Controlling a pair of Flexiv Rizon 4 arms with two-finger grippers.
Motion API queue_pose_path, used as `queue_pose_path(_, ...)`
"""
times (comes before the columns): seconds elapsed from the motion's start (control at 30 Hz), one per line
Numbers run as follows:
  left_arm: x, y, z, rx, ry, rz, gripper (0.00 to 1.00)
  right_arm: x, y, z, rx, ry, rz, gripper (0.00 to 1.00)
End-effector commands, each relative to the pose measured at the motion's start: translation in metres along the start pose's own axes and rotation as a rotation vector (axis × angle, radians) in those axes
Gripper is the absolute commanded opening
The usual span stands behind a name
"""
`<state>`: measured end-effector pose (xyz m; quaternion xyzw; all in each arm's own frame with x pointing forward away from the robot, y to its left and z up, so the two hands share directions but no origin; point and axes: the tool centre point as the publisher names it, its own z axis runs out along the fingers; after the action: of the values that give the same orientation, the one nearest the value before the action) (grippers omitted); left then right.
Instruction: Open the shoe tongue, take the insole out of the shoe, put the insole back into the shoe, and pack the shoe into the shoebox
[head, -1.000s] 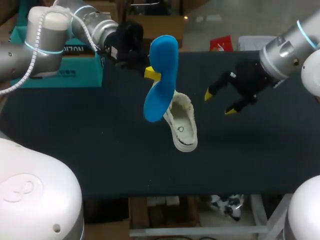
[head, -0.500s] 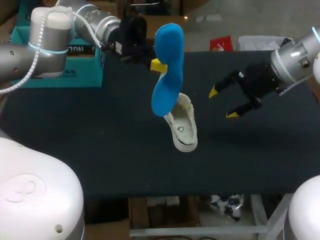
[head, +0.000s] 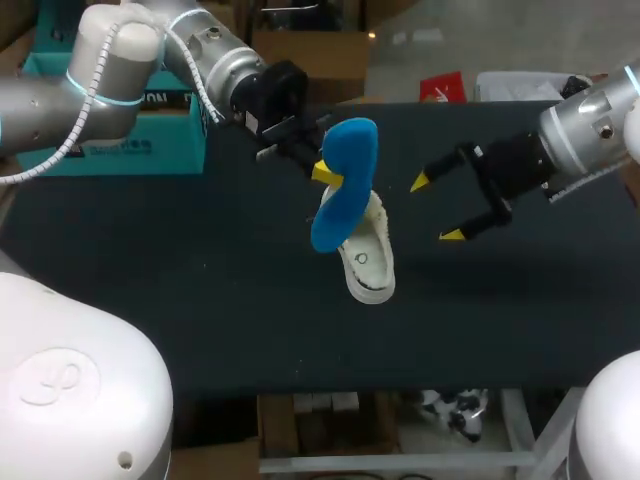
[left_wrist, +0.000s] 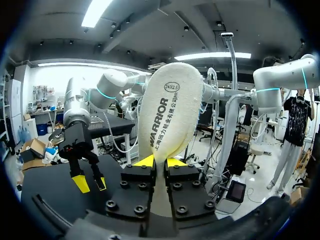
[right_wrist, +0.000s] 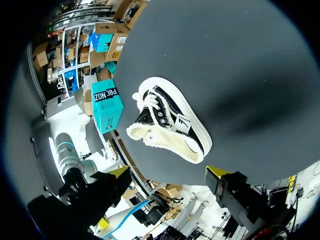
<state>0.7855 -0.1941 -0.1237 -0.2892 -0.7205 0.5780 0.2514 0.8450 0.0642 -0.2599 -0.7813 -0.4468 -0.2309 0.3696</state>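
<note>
Blue on one face and cream on the other, the insole (head: 345, 180) hangs in the air, pinched between the closed yellow fingertips of the left gripper (head: 325, 172), which grips it at its edge. In the left wrist view the insole (left_wrist: 172, 112) rises upright from between the two tips of that gripper (left_wrist: 160, 161), cream side facing the camera.

The shoe (head: 367, 255) lies on the dark table (head: 200, 270) near its middle, toe toward 12 o'clock in the head view and its cream-lined mouth toward 6. The insole's lower end overlaps that mouth at the shoe's 11 o'clock; whether the two touch cannot be told.

The right gripper (head: 436, 208) hovers at the shoe's 2 o'clock, fingers spread wide and holding nothing. Its wrist view shows the black-and-white shoe (right_wrist: 170, 127) ahead of the parted tips of the gripper (right_wrist: 166, 171), apart from both.

The teal shoebox (head: 130, 140) sits at the table's 10 o'clock edge, well apart from the shoe.
</note>
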Motion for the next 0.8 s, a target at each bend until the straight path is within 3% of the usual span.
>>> queue_pose_path(0.03, 0.006, 0.007, 0.007, -0.032, -0.039, 0.04, 0.0, 0.005, 0.005, 0.009, 0.034, -0.002, 0.069, 1.0)
queue_pose_path(0.2, 0.001, 0.021, 0.01, -0.081, -0.02, 0.1, 0.0, 0.012, 0.0, 0.02, 0.073, -0.034, 0.206, 1.0)
queue_pose_path(0.43, -0.006, 0.039, 0.016, -0.163, -0.011, 0.183, 0.0, 0.019, -0.015, 0.03, 0.106, -0.008, 0.319, 1.0)
queue_pose_path(0.8, -0.019, 0.057, 0.025, -0.245, -0.022, 0.263, 0.0, 0.008, -0.032, 0.05, 0.175, 0.066, 0.437, 1.0)
